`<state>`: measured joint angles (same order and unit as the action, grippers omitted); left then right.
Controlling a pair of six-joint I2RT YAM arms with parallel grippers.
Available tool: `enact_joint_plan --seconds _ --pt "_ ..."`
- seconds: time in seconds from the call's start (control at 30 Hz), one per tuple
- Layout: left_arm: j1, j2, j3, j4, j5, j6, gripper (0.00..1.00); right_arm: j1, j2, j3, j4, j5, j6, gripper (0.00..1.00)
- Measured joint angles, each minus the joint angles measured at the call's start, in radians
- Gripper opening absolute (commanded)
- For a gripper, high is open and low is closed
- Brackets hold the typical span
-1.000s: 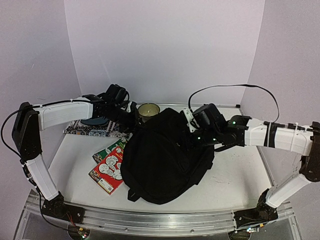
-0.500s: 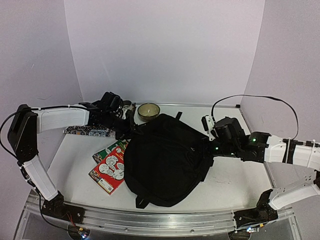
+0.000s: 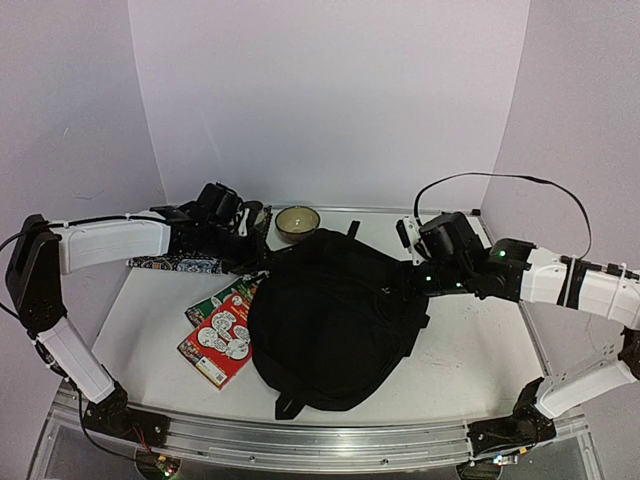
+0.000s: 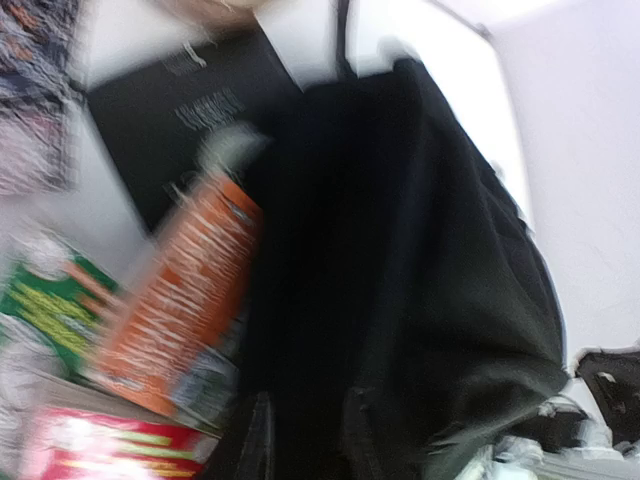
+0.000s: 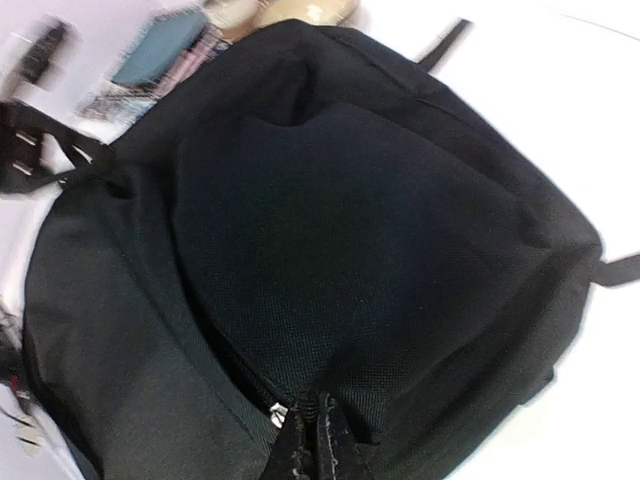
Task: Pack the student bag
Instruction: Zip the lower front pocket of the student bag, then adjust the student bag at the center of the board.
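So your right gripper (image 5: 305, 445) has its jaws pressed together on the bag (image 3: 335, 320), pinching the black fabric right next to the zip (image 5: 275, 412), which sits just left of the tips. My read is that it's an anchor hold. You pin that edge so the soft bag can't slide or flop while the other arm works on the far side. The rest of the bag spreads out ahead of those jaws, slumped on the table between your two grippers.

Your left gripper (image 4: 305, 440) is at the opposite edge of the bag. Its wrist view is badly smeared, so I can't tell if those jaws are spread or pinching anything, and I'm not gonna guess. What does show is bag fabric straight ahead and to the right of the jaws, and an orange book (image 4: 195, 290) just ahead to the left, up against the bag's edge. It's too blurry to say whether it's touching or tucked under. There's a black book (image 4: 180, 110) farther ahead, and a comic (image 3: 215, 340) is lying out beside the bag too.

With the books outside, I'd say packing has barely started. You probably need the mouth of the bag open on the side where the books are.
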<state>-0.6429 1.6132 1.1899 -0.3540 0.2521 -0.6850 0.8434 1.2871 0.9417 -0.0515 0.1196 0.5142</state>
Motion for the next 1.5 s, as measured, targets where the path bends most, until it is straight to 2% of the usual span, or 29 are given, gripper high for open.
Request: enact_joint_plan --seconds 0.17,0.27,0.4,0.57,0.73,0.97,1.27,1.4,1.5 --pt "-0.004 -0.057 0.026 -0.039 -0.192 0.113 0.57 -0.035 0.076 0.084 -0.124 -0.002 -0.062 0.0" --pt "-0.019 -0.102 0.027 -0.038 -0.235 0.182 0.66 -0.036 0.096 0.121 -0.155 -0.014 -0.089 0.0" --pt "-0.082 -0.152 0.032 -0.011 -0.254 0.306 0.73 -0.036 0.108 0.154 -0.172 -0.041 -0.113 0.0" --pt "-0.203 -0.123 0.083 0.033 -0.246 0.47 0.74 -0.036 0.119 0.18 -0.189 -0.078 -0.127 0.0" --pt "-0.289 -0.018 0.146 0.085 -0.203 0.649 0.74 -0.036 0.122 0.202 -0.203 -0.102 -0.13 0.0" --pt "-0.299 0.06 0.147 0.144 -0.12 0.841 0.74 -0.036 0.122 0.217 -0.21 -0.142 -0.128 0.0" --pt "-0.307 0.129 0.173 0.203 0.011 0.987 0.73 -0.036 0.122 0.217 -0.21 -0.163 -0.124 0.0" --pt "-0.315 0.195 0.203 0.216 0.034 1.024 0.7 -0.036 0.122 0.217 -0.21 -0.167 -0.122 0.0" --pt "-0.319 0.229 0.211 0.217 0.035 1.046 0.64 -0.036 0.122 0.217 -0.21 -0.169 -0.12 0.0"
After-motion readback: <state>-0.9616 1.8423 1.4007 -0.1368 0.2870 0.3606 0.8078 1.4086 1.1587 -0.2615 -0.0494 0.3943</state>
